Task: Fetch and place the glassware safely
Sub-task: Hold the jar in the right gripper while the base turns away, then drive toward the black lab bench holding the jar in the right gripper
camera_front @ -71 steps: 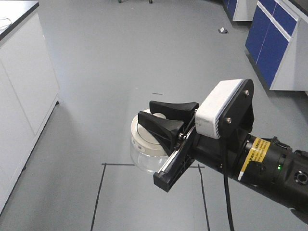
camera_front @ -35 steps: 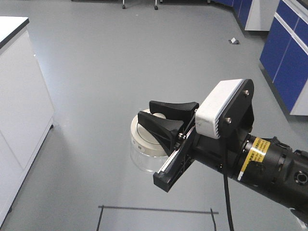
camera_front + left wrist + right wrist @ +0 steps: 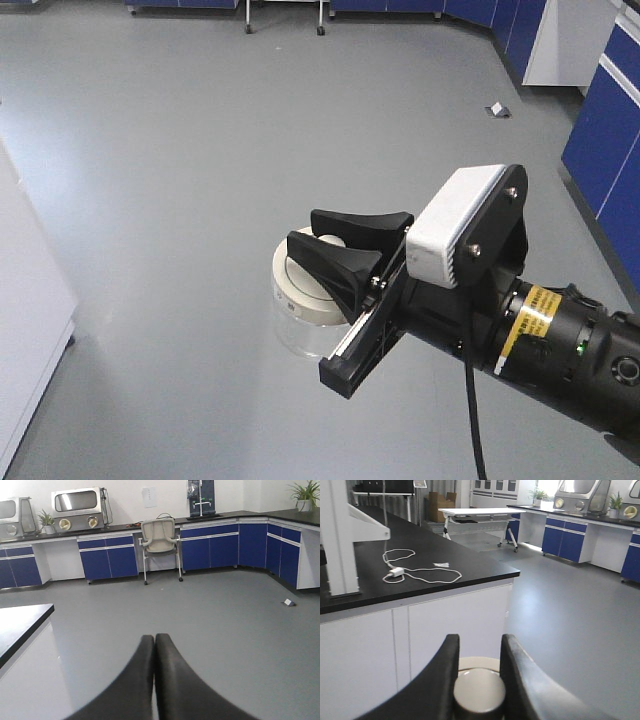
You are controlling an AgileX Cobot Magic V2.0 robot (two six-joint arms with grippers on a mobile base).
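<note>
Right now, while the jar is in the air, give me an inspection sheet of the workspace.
Surface: black benchtop ahead of the right gripper; grey floor under the load.
Job's things: lidded glass jar held in the air over the floor, not set down.
Clutter: small object on the floor, too small to identify.
Grippers: right gripper shut on the jar's lid knob; left gripper shut, holding nothing.
Cables: white cable lying loose on the benchtop; black cable hanging from the right arm.
Surroundings: blue cabinets along the walls, chair in front of them.
</note>
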